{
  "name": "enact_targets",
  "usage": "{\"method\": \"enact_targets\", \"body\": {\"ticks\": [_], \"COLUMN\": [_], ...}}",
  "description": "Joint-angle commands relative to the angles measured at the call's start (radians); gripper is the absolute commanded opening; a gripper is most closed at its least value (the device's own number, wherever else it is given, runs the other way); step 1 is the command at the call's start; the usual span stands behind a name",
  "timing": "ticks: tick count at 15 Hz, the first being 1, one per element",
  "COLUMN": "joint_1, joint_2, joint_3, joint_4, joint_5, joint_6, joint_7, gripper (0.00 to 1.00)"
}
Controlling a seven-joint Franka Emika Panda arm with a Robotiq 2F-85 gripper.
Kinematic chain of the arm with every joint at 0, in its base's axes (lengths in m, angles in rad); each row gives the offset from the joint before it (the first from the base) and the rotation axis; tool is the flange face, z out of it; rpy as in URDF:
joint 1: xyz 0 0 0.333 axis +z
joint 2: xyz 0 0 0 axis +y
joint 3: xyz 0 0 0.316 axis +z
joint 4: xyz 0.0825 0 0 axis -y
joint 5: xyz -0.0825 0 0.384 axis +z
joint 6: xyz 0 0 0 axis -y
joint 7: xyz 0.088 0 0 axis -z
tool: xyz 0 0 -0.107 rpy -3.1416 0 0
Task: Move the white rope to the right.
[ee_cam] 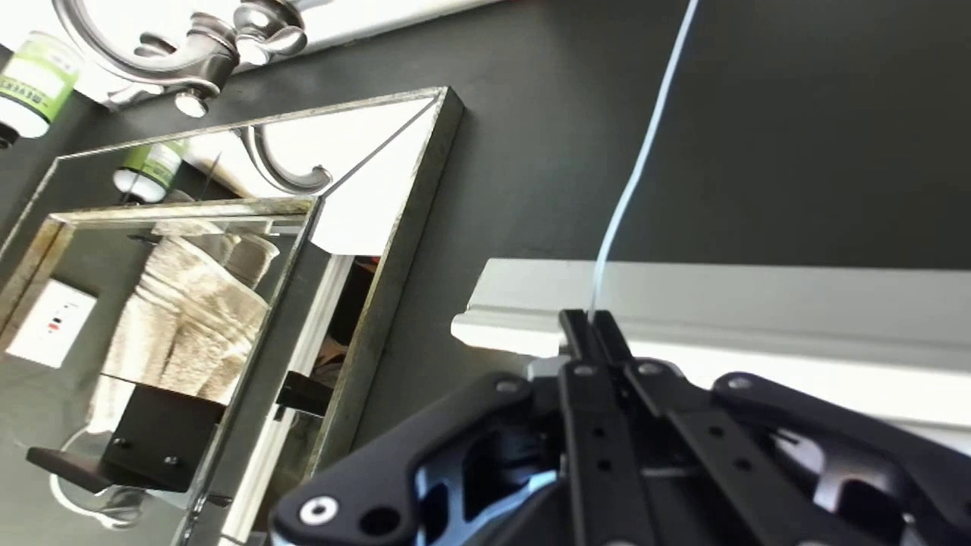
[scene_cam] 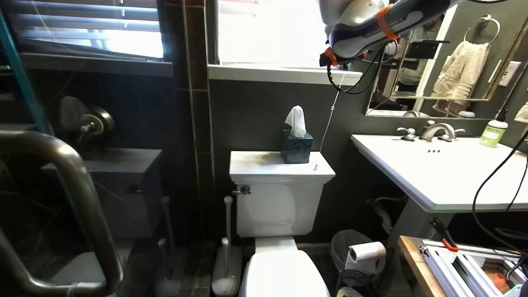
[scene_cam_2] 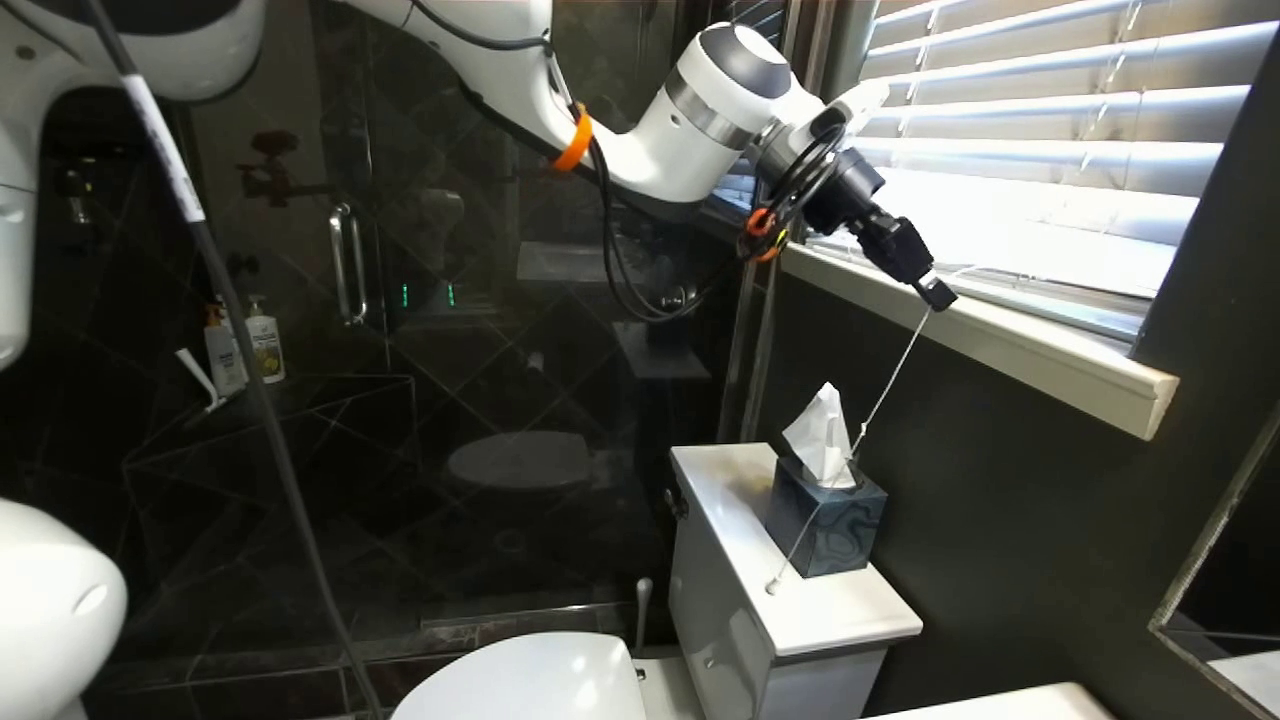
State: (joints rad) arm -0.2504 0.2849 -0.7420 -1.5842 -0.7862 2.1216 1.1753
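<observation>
On the toilet tank lid (scene_cam: 255, 163), a dark blue, marbled tissue box (scene_cam: 295, 150); in it, a white tissue (scene_cam: 296, 121), rising in a peak through the top. Lower down, beside the toilet (scene_cam: 284, 272), a lined bin (scene_cam: 344, 239) with hidden contents; next to that, a white paper roll (scene_cam: 368, 251), in it or merely before it, hard to say which. On the sink (scene_cam: 466, 177), near the faucet (scene_cam: 439, 131), a soap bottle (scene_cam: 492, 134) with green label and dark pump. On the wooden desk (scene_cam: 417, 262), a frame of metal rails (scene_cam: 441, 266) with something orange (scene_cam: 500, 281) inside.

Near the window sill (scene_cam_2: 1060, 368), a clenched claw (ee_cam: 590, 315), with the white rope (ee_cam: 647, 144) gripped at the tips. Very thin and long. Slightly bent in the wrist view, running from the tips across the dark wall (ee_cam: 796, 152); nearly straight and slanting below the claw in both exterior views, with a small knot-like joint (scene_cam_2: 863, 430) partway down. From there, down past the tissue box to a small pale end piece (scene_cam_2: 772, 587) at the toilet tank lid, just beside the tissue box.
</observation>
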Motion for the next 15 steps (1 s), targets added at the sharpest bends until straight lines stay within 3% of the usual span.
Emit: {"method": "enact_targets", "body": {"ticks": [1, 8, 9, 11, 12, 13, 15], "joint_1": [-0.053, -0.104, -0.081, -0.084, -0.086, -0.118, -0.129], "joint_2": [0.035, 0.107, 0.122, 0.160, 0.181, 0.190, 0.217], "joint_3": [0.012, -0.003, -0.037, -0.044, -0.047, -0.004, 0.013], "joint_4": [0.068, 0.146, 0.141, 0.145, 0.147, 0.154, 0.155], "joint_5": [-0.052, -0.204, -0.221, -0.262, -0.279, -0.307, -0.335], "joint_6": [0.032, 0.030, 0.039, 0.041, 0.038, 0.018, 0.015], "joint_7": [0.167, 0.458, 0.483, 0.529, 0.544, 0.555, 0.561], "gripper": [0.00, 0.00, 0.01, 0.02, 0.19, 0.28, 0.40]}}
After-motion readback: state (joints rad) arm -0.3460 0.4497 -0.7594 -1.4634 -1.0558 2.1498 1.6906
